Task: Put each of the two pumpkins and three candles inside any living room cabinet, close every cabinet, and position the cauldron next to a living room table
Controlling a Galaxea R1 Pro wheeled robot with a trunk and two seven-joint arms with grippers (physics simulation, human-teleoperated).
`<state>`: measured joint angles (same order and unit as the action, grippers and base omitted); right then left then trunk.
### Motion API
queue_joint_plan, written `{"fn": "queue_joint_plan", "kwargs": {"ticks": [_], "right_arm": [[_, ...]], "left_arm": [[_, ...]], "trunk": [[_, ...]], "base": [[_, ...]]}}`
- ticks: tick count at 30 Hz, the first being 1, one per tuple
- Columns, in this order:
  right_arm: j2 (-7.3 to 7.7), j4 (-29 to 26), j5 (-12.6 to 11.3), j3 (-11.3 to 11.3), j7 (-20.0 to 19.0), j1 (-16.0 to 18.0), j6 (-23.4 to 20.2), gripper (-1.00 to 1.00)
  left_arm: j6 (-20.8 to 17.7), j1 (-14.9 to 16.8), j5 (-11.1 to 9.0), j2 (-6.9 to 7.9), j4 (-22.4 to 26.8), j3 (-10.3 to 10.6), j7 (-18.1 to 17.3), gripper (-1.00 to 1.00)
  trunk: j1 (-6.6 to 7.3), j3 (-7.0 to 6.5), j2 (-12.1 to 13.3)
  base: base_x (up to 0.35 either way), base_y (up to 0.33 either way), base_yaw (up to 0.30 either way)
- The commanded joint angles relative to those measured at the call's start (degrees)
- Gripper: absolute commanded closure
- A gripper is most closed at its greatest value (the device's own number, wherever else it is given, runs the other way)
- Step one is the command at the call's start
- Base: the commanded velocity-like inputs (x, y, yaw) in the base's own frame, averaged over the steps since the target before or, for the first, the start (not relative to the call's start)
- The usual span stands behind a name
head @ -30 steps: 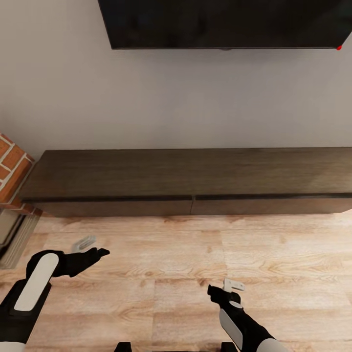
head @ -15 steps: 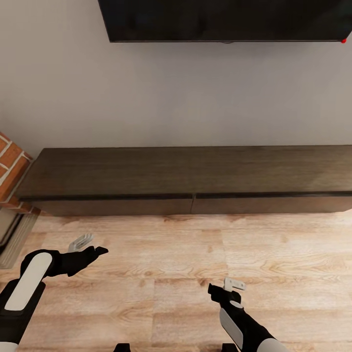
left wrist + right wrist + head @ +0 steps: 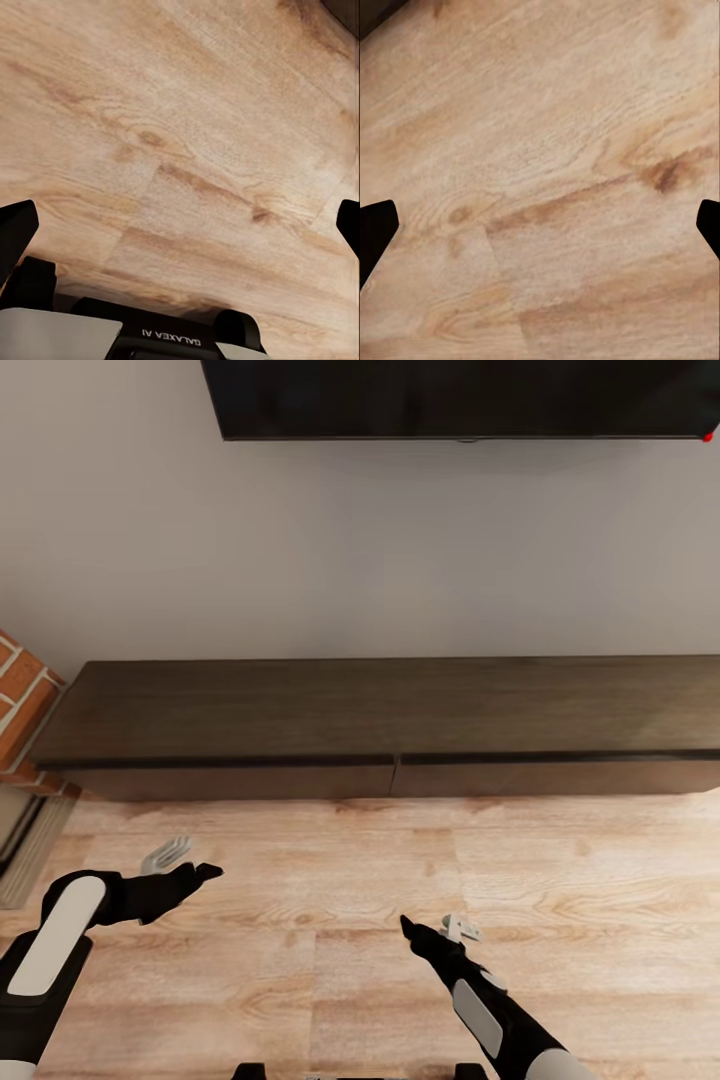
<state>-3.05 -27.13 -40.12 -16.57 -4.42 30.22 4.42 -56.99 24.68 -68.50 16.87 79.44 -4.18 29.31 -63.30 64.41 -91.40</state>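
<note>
Left end effector [image 3: 185, 865] and right end effector [image 3: 440, 930] both spread, empty, over floor [image 3: 330, 880]; cabinet [image 3: 380, 725] drawers shut, no pumpkins or candles in sight, stowing unconfirmed.

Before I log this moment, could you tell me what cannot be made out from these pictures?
- Cabinet contents: head view, both drawer fronts sit shut and hide the inside.
- Cabinet's right end: head view, cut off by the picture's edge.
- Screen on the wall: head view, its top is cut off.
- Brick structure: head view, mostly cut off at the edge.
</note>
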Motion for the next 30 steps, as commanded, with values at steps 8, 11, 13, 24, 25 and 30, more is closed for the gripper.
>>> {"fn": "queue_joint_plan", "kwargs": {"ticks": [8, 11, 13, 24, 25, 30], "right_arm": [[0.06, -2.93, -1.83, 0.25, -2.51, 0.36, 2.74, -1.00], [-0.01, -4.14, -2.94, 2.37, -3.32, 0.58, 4.06, -1.00], [-0.02, -4.32, -3.05, 2.82, -3.90, 0.64, 4.47, -1.00], [-0.54, -4.21, -4.02, 4.08, -12.35, 0.71, 8.45, -1.00], [-0.58, -4.16, -5.04, 4.90, -15.80, 0.71, 8.34, -1.00], [-0.50, -3.72, -9.94, 6.62, -25.73, 0.71, 7.59, -1.00]], "left_arm": [[-0.28, 0.02, -2.79, 0.04, 0.29, 0.09, 0.57, -1.00], [-0.31, 0.02, -3.66, 0.15, 0.35, 0.06, 0.57, -1.00], [-0.32, 0.02, -4.09, 0.65, 0.36, 0.07, 0.57, -1.00], [-0.34, -0.06, -13.97, 6.19, 0.28, 0.44, 0.57, -1.00], [-0.35, -0.07, -14.58, 6.43, 0.28, 0.46, 0.57, -1.00], [-0.40, -0.07, -16.97, 6.90, 0.28, 0.48, 0.57, -1.00]], "trunk": [[-1.76, 1.47, -3.24], [-2.42, 2.01, -4.44], [-2.86, 2.37, -5.24], [-5.27, 4.34, -9.66], [-5.49, 4.52, -10.06], [-6.59, 5.42, -12.06]], "base": [[0.000, 0.000, 0.000], [0.000, 0.000, 0.000], [0.000, 0.000, 0.000], [0.000, 0.000, 0.000], [0.000, 0.000, 0.000], [0.000, 0.000, 0.000]]}}
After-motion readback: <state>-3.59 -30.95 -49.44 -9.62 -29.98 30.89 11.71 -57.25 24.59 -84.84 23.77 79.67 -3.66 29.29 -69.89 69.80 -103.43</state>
